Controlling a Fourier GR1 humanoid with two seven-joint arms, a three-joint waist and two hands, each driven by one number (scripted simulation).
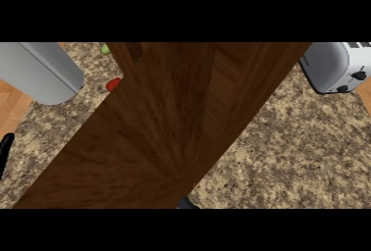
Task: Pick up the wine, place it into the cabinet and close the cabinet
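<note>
A dark wooden cabinet door swings across the granite counter — hiding any wine. Left hand, a sliver at the edge; grip unreadable. Toaster far right.

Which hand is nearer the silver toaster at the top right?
Right, probably: the right hand peeks out under the brown wooden door, down-left of the silver toaster; the left hand sits at the far left edge.

Cabinet door, centre: dark wood, visible grain, satin finish. Counter: speckled brown stone, granular look. Toaster, 2 o'clock: brushed metal w/ black knobs. Grey cylinder, 10 o'clock: smooth, matt.
</note>
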